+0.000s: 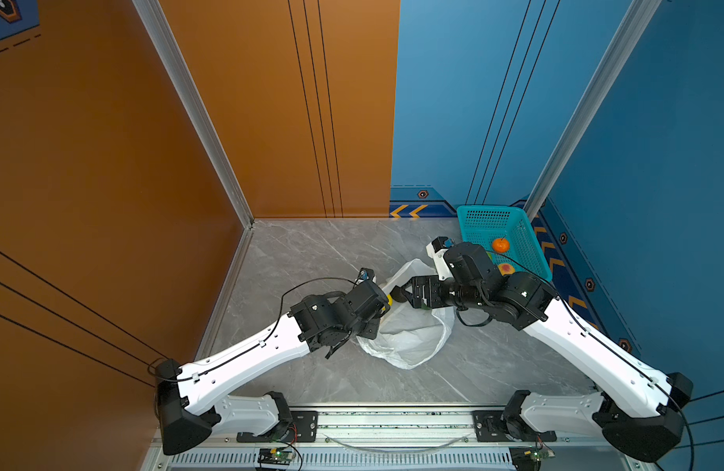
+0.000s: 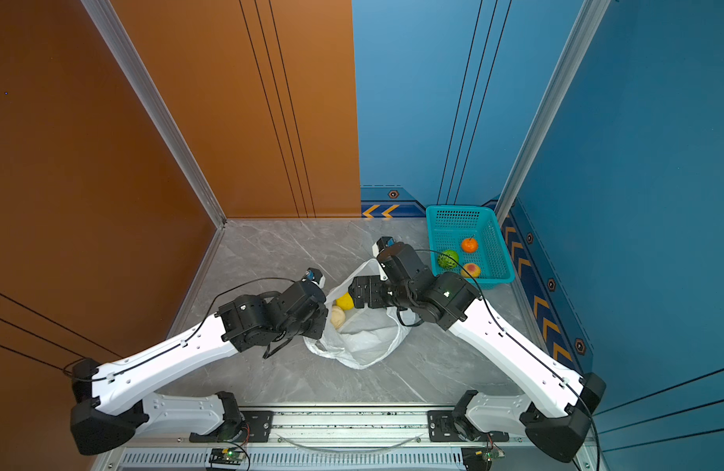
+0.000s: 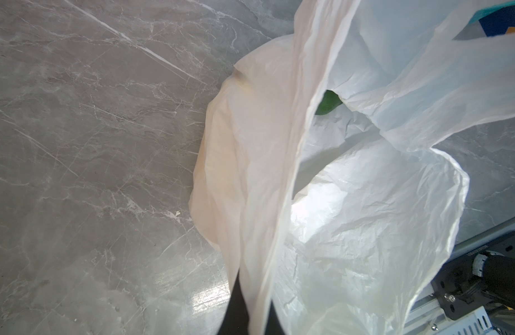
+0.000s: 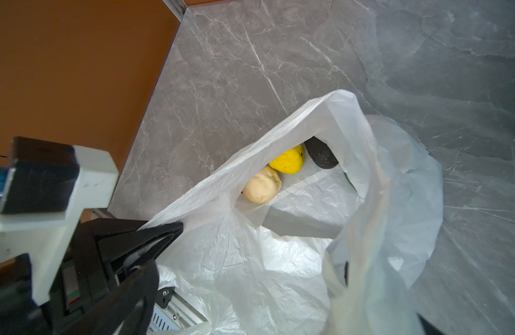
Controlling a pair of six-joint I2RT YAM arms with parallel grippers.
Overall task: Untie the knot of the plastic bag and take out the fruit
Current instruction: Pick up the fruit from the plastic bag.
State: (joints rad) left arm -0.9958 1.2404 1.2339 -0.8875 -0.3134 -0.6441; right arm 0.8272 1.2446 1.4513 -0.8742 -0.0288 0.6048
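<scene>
Currently | left hand clamping bag rim, jaws closed | right hand spreading fully, gripping nothing | risk: it catching film, collapsing mouth over yellow fruit at bag's 10 o'clock.

The bag lies mid-table. The basket stands behind it to the right, in the far corner. In the basket lie an orange at the back, and a ball left of a peach. In the bag's left part, a lumpy fruit touches a knobbly fruit before it.
</scene>
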